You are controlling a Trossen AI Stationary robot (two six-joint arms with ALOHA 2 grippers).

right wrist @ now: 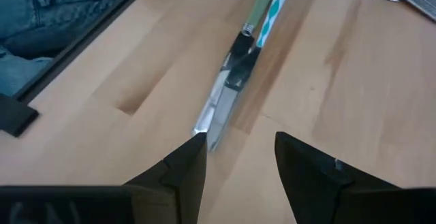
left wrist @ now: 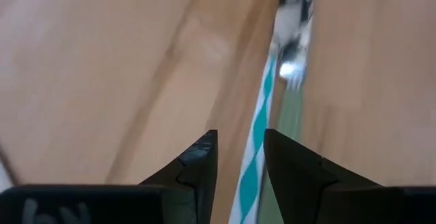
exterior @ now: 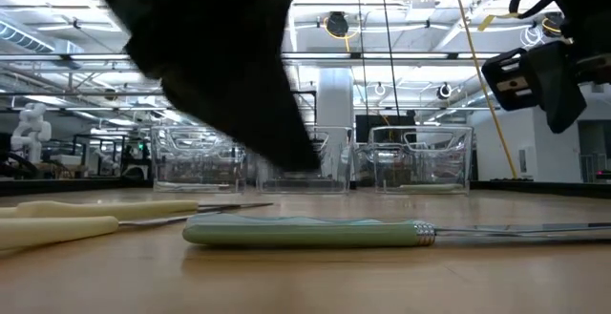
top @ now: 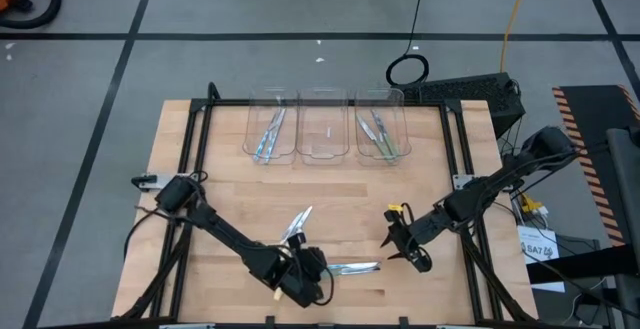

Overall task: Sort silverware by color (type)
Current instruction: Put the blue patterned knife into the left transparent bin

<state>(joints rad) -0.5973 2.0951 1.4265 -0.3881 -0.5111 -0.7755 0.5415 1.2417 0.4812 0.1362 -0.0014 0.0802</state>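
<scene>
Two utensils lie side by side on the table, one with a green handle (exterior: pixel 305 231) and one with a teal-and-white striped handle (left wrist: pixel 257 142). Their silvery heads (right wrist: pixel 219 112) point toward my right gripper. My left gripper (left wrist: pixel 240 139) is open above their handle ends, with the striped handle running between its fingers and a gap on each side. My right gripper (right wrist: pixel 238 142) is open just short of the heads, above the table. Two pale yellow utensils (top: pixel 298 224) lie flat a little farther back.
Three clear bins (top: pixel 322 124) stand in a row at the far side. The left one holds bluish utensils (top: pixel 270 134) and the right one green utensils (top: pixel 378 134). A person's leg in jeans (right wrist: pixel 41 13) shows past the table's near edge.
</scene>
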